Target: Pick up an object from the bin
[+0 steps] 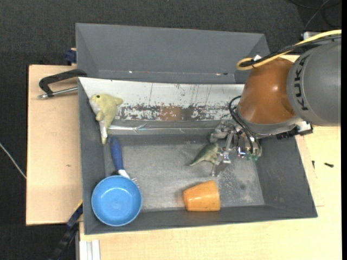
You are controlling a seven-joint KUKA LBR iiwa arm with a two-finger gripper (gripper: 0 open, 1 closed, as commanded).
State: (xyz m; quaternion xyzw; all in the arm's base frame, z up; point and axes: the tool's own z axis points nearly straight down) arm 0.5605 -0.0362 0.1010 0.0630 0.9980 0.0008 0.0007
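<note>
The claw (225,155), open or shut I cannot tell, is down at the small green toy dinosaur (205,156) lying against its side away from the arm, so it should probably close across the body before lifting clear of the nearby orange cup (202,197).

One green toy dinosaur (206,156), one orange cup (201,196), one blue bowl (116,200), one blue handle (115,153), one pale yellow soft toy (105,108)

We look down on the grey bin (162,47) from above, tilted slightly to one side. The arm (320,85) enters from our right.
</note>
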